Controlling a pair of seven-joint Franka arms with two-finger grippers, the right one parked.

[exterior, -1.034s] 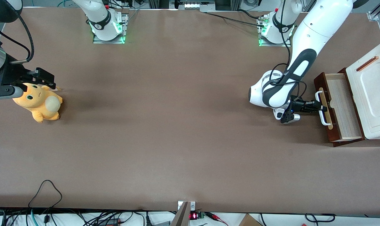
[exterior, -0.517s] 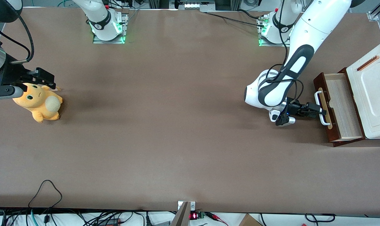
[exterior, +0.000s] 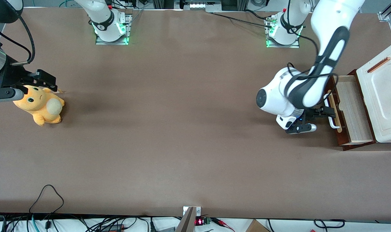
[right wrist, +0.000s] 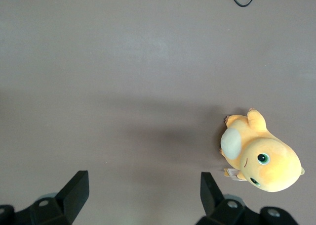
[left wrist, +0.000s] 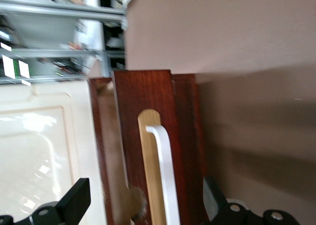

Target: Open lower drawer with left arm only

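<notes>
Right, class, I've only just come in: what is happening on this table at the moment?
The left arm is working at a white cabinet at its end of the table. The lower drawer already stands pulled out, its pale plywood inside showing. The gripper is open in front of the drawer's white handle, one finger to each side, not clamped on it. An orange plush toy lies toward the parked arm's end of the table, untouched.

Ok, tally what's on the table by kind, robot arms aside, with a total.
Cabinets: 1, white, its lower drawer pulled out
Plush toys: 1, orange
Total: 2
The left arm's gripper is at the drawer's white handle, jaws open.
</notes>
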